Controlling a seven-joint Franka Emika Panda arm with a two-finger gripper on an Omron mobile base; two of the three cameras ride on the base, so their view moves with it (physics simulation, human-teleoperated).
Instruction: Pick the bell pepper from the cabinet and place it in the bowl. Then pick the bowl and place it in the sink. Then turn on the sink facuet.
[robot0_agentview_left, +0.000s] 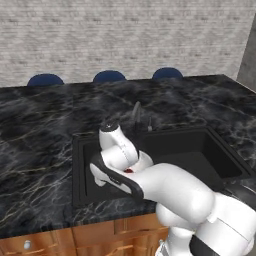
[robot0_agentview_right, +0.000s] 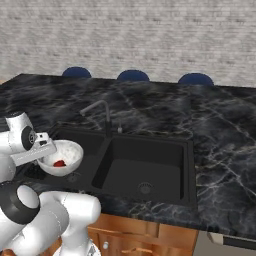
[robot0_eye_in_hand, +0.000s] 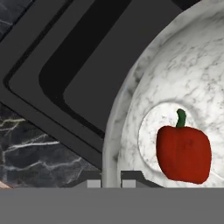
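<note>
Stretching across the whole scene is a black marble counter (robot0_agentview_right: 210, 130), with three blue chair tops (robot0_agentview_right: 133, 75) poking up behind its far edge and wooden drawers (robot0_agentview_left: 40, 242) under the near edge.

Set into the counter is the sink (robot0_agentview_right: 145, 172), black, two basins with a divider between them. The faucet (robot0_agentview_right: 101, 111) stands at the sink's back edge, about in line with the divider, spout arching out toward the left basin.

The arm (robot0_agentview_left: 170, 192) comes up from the near side and its wrist bends over the left basin. In the right base view the bowl (robot0_agentview_right: 61, 157) hangs at the left basin's near-left corner, above the basin, tilted a bit toward the camera.

The gripper (robot0_eye_in_hand: 111, 177) has the bowl's rim between its fingers; the hand view shows one tip on each side of the rim, so it's clamped on the bowl.

The pepper (robot0_eye_in_hand: 183, 152) sits in the bowl's flat bottom, stem pointing up in the hand view. It shows as a small red spot inside the bowl from the right base view too.
</note>
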